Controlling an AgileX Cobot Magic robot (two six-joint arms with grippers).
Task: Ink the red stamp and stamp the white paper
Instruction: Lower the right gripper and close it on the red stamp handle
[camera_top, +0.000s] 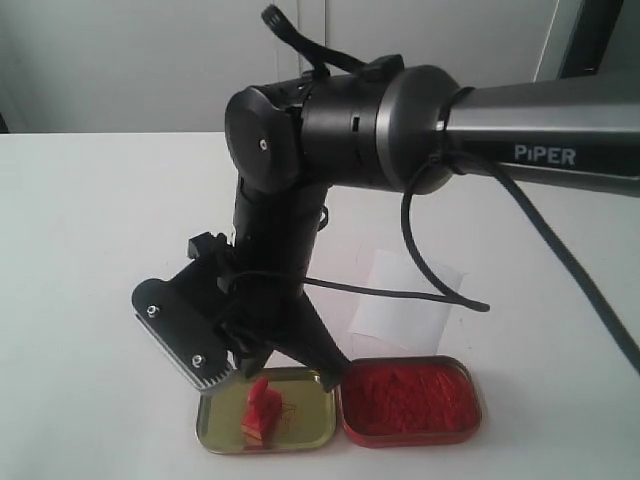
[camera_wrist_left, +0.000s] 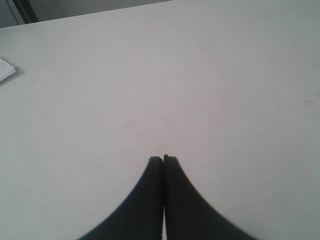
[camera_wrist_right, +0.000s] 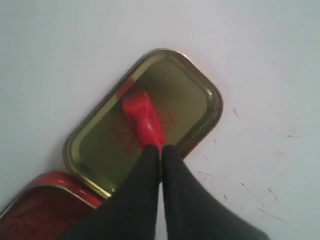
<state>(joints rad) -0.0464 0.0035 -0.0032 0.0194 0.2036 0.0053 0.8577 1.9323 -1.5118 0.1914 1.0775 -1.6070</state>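
1. White bench fills the exterior view. We see the right arm reach in from the right and bend down over two tins near the front edge. The gold tin sits on the left, touching the red ink tin on its right. The red stamp lies tilted inside the gold tin. The right tool hangs over the gold tin, above the stamp. The white paper lies flat just behind the red ink tin, and a black cable crosses in front of it.
2. From the left wrist we see the left tool pressed together with nothing in it, over bare bench.
3. From the right wrist we see the right tool pressed together. Its tips overlap the handle end of the red stamp, and we cannot tell whether they touch it. The stamp lies on the smeared floor of the gold tin, beside the red ink tin. Red flecks mark the bench.
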